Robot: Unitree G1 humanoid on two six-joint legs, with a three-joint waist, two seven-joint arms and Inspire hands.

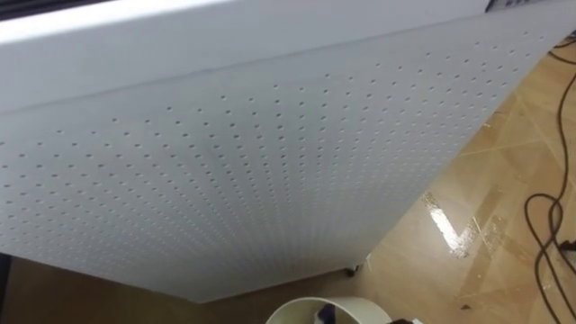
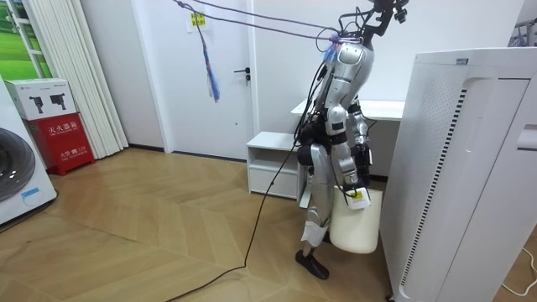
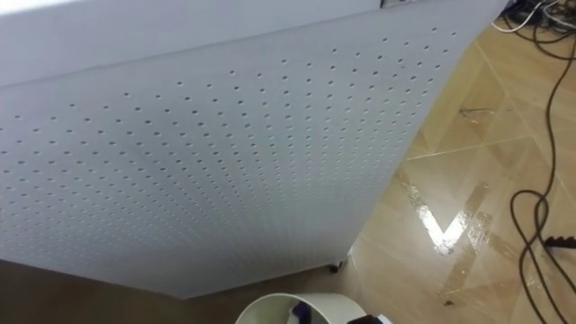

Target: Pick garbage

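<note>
Directly ahead, a perforated white cabinet [image 1: 270, 162] towers beside the bin [image 2: 352, 231].

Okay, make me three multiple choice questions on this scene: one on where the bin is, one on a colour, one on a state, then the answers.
1. Where is the bin?
A. Held off the floor in the robot's right gripper, beside the tall perforated unit
B. Up on a table
C. By the door

2. What colour is the perforated unit?
A. Black
B. White
C. Red

3. How is the bin's top?
A. Closed with a lid
B. Open
C. Tied shut with a bag

Answers:
1 A: the room view shows it held off the floor between the robot's legs and the unit.
2 B: its dotted panel is white in every view.
3 B: the eye views look past the bare rim to a dark item inside.
</note>
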